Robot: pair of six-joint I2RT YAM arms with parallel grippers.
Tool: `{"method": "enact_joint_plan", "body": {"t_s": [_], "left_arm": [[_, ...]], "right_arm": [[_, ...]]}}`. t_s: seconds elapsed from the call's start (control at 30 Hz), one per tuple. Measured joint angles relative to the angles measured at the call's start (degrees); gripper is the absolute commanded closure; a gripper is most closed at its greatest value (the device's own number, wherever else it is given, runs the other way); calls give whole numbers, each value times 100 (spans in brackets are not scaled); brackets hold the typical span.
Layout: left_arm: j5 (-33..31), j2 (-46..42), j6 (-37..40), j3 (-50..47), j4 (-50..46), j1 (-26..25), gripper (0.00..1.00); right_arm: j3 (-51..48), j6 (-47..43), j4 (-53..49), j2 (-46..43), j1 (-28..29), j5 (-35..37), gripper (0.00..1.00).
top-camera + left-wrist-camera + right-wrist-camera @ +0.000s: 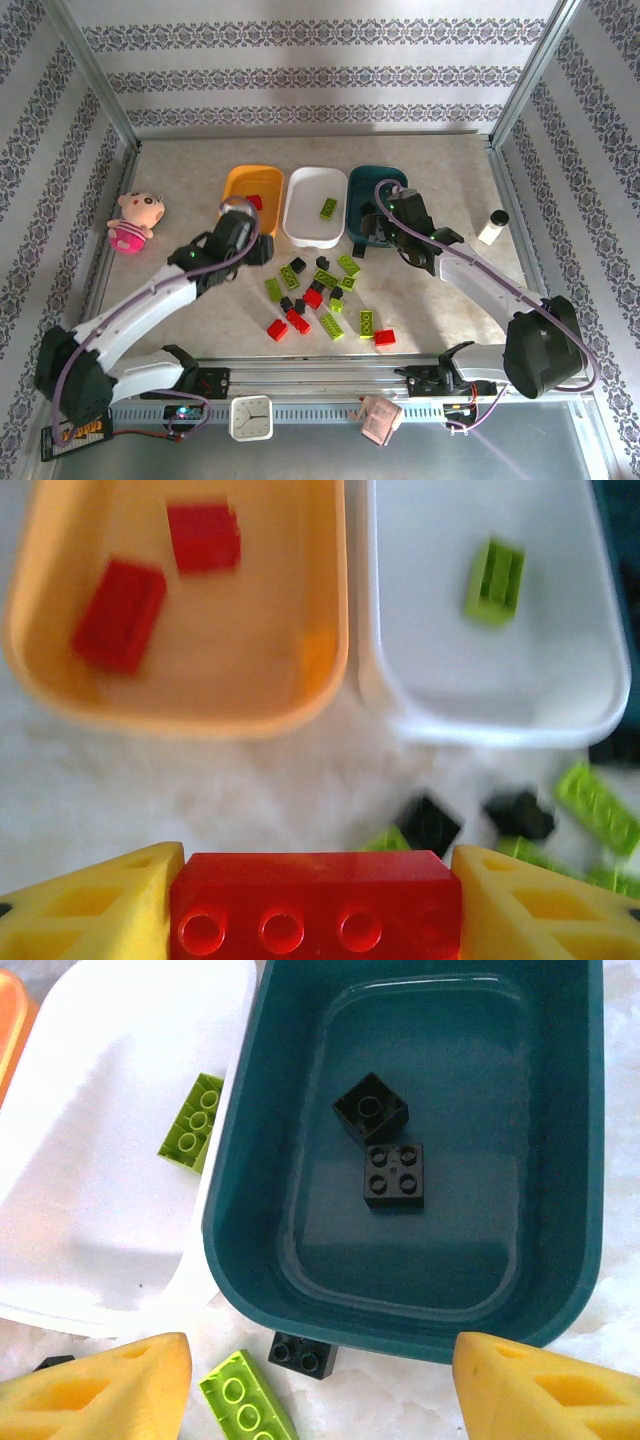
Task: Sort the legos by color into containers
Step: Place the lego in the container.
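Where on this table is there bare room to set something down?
Bare tabletop lies between the pink doll and the orange-yellow tray, and along the back wall behind the three trays. It is crowded in front of the white tray, where loose legos lie scattered. The trays themselves hold few bricks.
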Motion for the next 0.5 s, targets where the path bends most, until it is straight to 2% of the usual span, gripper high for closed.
{"method": "enact_joint_plan", "body": {"t_s": [0.13, 0.33, 0.5], "left_arm": [[188, 1270, 393, 1069, 297, 540, 41], [420, 2986, 616, 2122, 474, 1187, 42], [470, 3998, 645, 2754, 468, 1408, 33]], "right_arm": [[-164, 39, 2, -155, 0, -61, 30], [-433, 109, 0, -450, 7, -140, 30], [-625, 129, 0, -649, 188, -256, 29]]}}
